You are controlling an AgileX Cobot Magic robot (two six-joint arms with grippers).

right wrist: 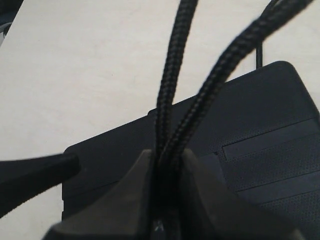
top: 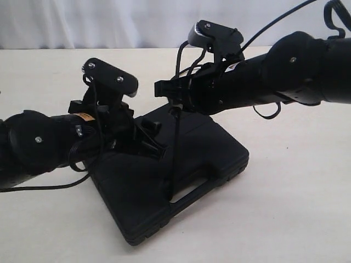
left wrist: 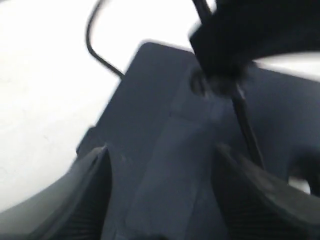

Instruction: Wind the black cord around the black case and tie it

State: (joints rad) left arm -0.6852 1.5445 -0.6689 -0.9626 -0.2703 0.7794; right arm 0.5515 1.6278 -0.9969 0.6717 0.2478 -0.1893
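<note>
1. While the right tool (right wrist: 162, 160) pinches two strands of cord (right wrist: 170, 100) in narrow jaws, the cord runs taut from upper centre of the exterior view down toward the handle cut-out of the case (top: 192, 175).
2. The case lies flat on the bench (top: 285, 219), centre frame; it looks rigid, heavy enough to anchor a pull.
3. The left tool (top: 145, 137) hovers wide and empty over the case's upper left.
4. Braided and limp, the cord should grip well; the taut stretch above the cut-out looks the best hold.
</note>
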